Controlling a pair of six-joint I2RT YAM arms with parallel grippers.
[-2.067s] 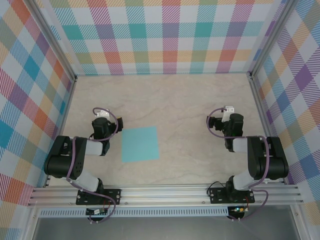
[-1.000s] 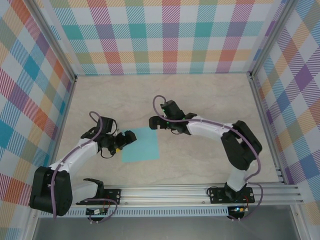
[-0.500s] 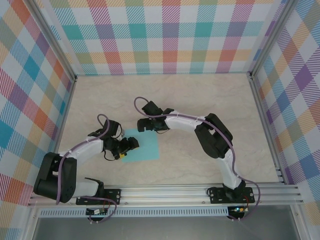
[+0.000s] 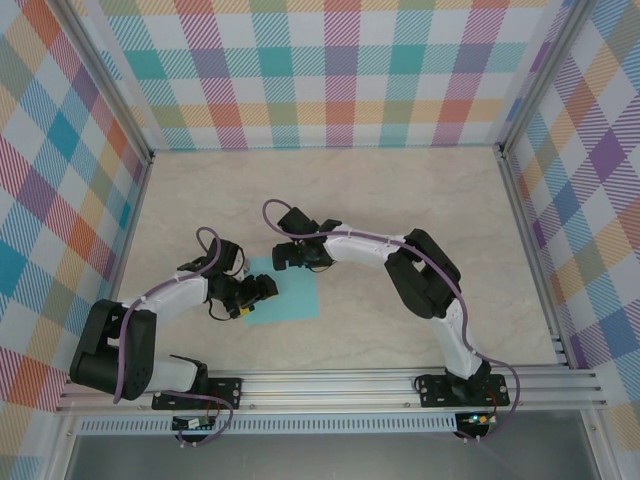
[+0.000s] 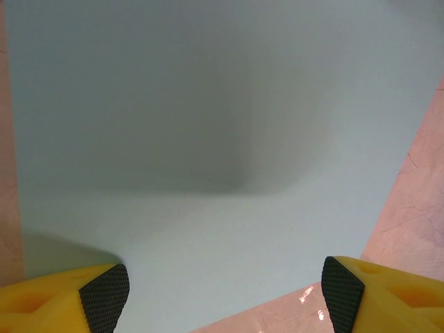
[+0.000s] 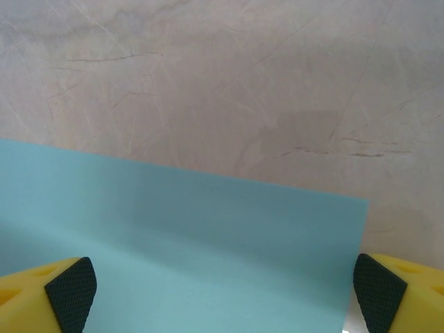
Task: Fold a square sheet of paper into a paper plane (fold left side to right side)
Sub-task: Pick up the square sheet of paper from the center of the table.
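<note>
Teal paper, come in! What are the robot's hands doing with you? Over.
Both open: left gripper over the square sheet of paper, left side; right gripper at its far edge. Paper flat, unfolded. Nothing in the way.

Seen from above, the left arm (image 4: 165, 298) bends out to the left from its base. Its white forearm then extends right toward the middle and ends in the left gripper (image 4: 264, 290), which points right. The right arm (image 4: 448, 320) rises from its base, folds at a dark elbow and stretches its white forearm far to the left, across the midline. It ends in the right gripper (image 4: 282, 258), which sits close to the left one, just beyond it. In both wrist views, yellow fingers tipped with black pads (image 5: 104, 295) stand wide apart.
</note>
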